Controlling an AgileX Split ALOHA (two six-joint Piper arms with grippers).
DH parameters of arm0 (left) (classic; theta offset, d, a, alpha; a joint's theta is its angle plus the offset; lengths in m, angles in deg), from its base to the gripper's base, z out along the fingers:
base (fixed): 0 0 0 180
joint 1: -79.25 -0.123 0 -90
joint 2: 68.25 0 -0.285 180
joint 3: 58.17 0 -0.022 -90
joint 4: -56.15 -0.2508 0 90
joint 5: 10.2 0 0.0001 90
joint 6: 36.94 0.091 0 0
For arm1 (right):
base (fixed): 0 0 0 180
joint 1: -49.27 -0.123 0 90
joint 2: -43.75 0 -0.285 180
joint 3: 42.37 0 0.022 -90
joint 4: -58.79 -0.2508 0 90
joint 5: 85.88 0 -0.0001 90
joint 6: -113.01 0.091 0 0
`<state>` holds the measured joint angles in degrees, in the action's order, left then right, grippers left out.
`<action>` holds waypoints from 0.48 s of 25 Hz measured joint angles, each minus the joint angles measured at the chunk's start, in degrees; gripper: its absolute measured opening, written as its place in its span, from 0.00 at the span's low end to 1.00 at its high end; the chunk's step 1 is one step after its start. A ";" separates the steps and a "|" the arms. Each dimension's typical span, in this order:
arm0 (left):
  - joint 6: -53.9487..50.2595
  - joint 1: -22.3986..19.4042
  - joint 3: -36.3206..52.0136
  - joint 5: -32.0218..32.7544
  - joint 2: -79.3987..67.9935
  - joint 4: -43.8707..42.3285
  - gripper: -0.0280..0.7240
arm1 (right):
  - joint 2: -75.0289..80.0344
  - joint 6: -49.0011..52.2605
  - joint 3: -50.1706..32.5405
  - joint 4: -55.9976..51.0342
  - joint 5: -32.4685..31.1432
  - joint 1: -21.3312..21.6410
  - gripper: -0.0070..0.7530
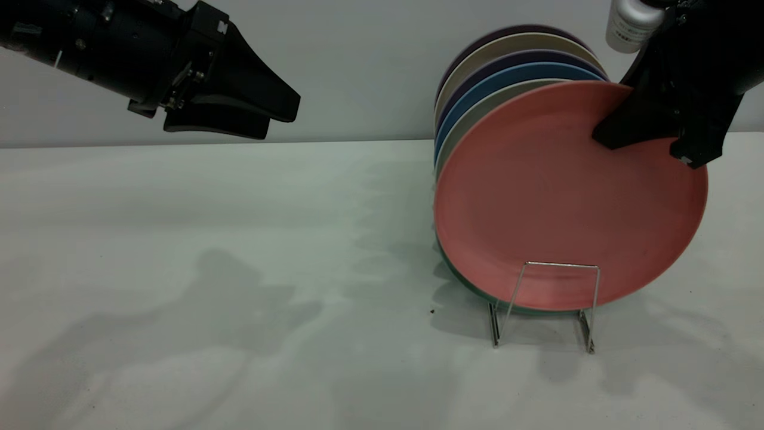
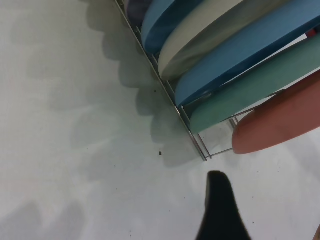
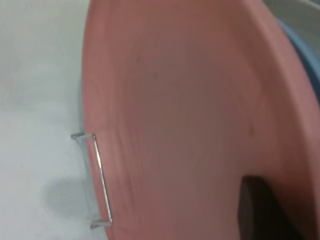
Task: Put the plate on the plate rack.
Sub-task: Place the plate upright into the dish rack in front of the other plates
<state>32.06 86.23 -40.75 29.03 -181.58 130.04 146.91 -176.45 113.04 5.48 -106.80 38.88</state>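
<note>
The salmon-pink plate (image 1: 555,197) is held on edge at the front slot of the wire plate rack (image 1: 561,266), not yet set down. My right gripper (image 1: 650,143) is shut on the plate's upper right rim. In the right wrist view the plate (image 3: 190,125) fills the picture, with one finger (image 3: 260,210) on its face and a rack loop (image 3: 100,175) at its lower edge. My left gripper (image 1: 280,119) hovers open and empty high at the far left, well away from the rack. The left wrist view shows one of its fingers (image 2: 220,210), the rack (image 2: 192,135) and the pink plate's lower edge (image 2: 280,125).
Several other plates stand in the rack behind the pink one: a mint-green plate (image 1: 471,116), a blue plate (image 1: 507,77), a cream plate (image 1: 507,51) and darker ones. A white bottle-shaped part (image 1: 630,24) sits by the right arm. The wall runs close behind.
</note>
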 joint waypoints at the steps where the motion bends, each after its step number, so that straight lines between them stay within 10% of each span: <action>1: 0.00 0.00 0.00 0.00 0.00 0.00 0.73 | 0.00 0.00 0.00 0.00 0.00 0.00 0.32; 12: 0.00 0.00 0.00 -0.23 0.00 0.00 0.73 | 0.00 0.00 0.00 0.00 -2.44 0.00 0.68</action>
<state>32.06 86.23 -40.75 28.80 -181.58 130.04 146.91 -176.45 113.04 5.48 -109.25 38.88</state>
